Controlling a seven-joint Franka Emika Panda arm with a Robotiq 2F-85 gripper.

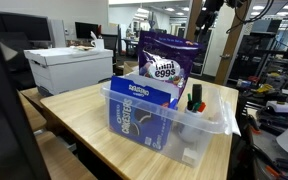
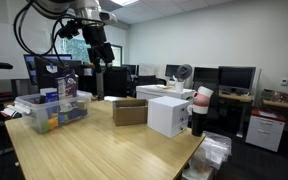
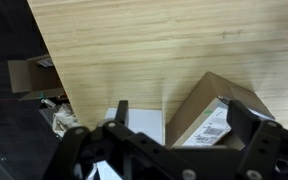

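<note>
One brown box [image 2: 130, 112], one white box [image 2: 168, 117] beneath parted jaws

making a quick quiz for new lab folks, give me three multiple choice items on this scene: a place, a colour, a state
1. What stands on the wooden table between the clear bin and the white box? A a laptop; B a brown cardboard box; C a kettle
2. What colour is the mini eggs bag in the bin? A purple; B green; C orange
3. How is the gripper? A shut on a spoon; B shut on the bag; C open, holding nothing
Key: 1 B, the box sits between them; 2 A, the bag is purple; 3 C, its jaws stand apart, empty.
</note>
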